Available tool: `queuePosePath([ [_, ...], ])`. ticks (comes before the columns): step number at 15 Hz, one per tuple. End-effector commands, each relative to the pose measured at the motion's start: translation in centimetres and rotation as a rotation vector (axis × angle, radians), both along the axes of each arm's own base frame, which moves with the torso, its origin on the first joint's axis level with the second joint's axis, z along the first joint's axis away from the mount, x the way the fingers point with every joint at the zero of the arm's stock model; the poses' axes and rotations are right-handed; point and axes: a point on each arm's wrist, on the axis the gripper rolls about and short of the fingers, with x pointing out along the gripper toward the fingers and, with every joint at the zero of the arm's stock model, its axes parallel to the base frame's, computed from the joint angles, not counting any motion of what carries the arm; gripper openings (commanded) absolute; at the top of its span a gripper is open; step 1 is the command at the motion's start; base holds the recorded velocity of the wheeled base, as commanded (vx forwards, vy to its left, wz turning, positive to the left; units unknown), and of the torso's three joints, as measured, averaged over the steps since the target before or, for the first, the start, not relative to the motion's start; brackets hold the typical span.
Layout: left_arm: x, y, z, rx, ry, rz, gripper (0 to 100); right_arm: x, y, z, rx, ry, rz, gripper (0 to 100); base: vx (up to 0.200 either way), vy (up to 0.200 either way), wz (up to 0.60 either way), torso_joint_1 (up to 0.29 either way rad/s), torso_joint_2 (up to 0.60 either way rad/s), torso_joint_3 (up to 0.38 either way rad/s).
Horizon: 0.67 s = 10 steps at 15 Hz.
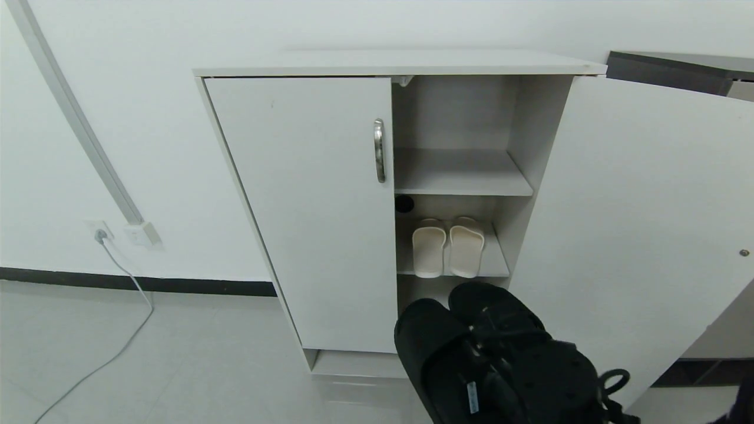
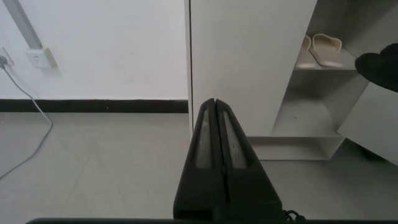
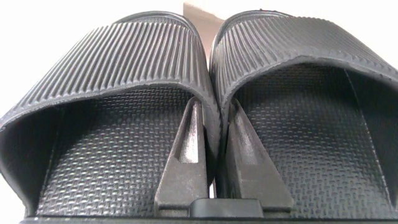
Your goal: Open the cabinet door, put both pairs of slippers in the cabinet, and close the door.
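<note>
My right end effector (image 3: 215, 107) pinches the black slippers (image 1: 430, 341) by their inner walls, bottom centre, before the cabinet (image 1: 306, 206) (cream slippers (image 1: 466, 244) shelved above); left end effector (image 2: 214, 109) pressed together.

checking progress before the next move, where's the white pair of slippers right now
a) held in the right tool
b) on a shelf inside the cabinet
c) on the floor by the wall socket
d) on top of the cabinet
b: the white slippers lie side by side on a shelf inside the cabinet, beside its open door, while the right tool grips the black slippers.
</note>
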Motion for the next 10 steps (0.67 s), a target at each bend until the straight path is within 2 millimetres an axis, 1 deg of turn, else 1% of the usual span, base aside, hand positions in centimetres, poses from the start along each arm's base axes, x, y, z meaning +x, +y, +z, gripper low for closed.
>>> queuePosePath([
  [1, 0.0, 0.0, 0.0, 0.001, 0.001, 0.003, 0, 3.0, 2.7, 2.0, 0.008, 0.01, -0.151, 0, 0.0, 0.0, 0.0, 0.0, 0.0, 0.0],
  [2, 0.0, 0.0, 0.0, 0.001, 0.001, 0.002, 0, 4.0, 3.2, 3.3, 0.026, 0.01, -0.233, 0, 0.0, 0.0, 0.0, 0.0, 0.0, 0.0],
  [3, 0.0, 0.0, 0.0, 0.004, 0.001, 0.0, 0, 4.7, 3.2, 4.6, 0.031, 0.009, -0.281, 0, 0.0, 0.0, 0.0, 0.0, 0.0, 0.0],
  [4, 0.0, 0.0, 0.0, 0.002, 0.001, 0.0, 0, 5.0, 3.2, 6.2, 0.05, 0.012, -0.3, 0, 0.0, 0.0, 0.0, 0.0, 0.0, 0.0],
  [5, 0.0, 0.0, 0.0, 0.002, 0.001, 0.0, 0, 5.3, 3.1, 6.9, 0.059, 0.011, -0.308, 0, 0.0, 0.0, 0.0, 0.0, 0.0, 0.0],
  [6, 0.0, 0.0, 0.0, 0.002, 0.001, 0.0, 0, 6.0, 3.0, 9.0, 0.102, -0.017, -0.33, 0, 0.0, 0.0, 0.0, 0.0, 0.0, 0.0],
  [8, 0.0, 0.0, 0.0, 0.001, 0.001, 0.0, 0, 6.0, 3.0, 11.0, 0.126, -0.055, -0.322, 0, 0.0, 0.0, 0.0, 0.0, 0.0, 0.0],
  [10, 0.0, 0.0, 0.0, 0.001, 0.001, 0.0, 0, 5.9, 2.9, 11.7, 0.132, -0.067, -0.318, 0, 0.0, 0.0, 0.0, 0.0, 0.0, 0.0],
])
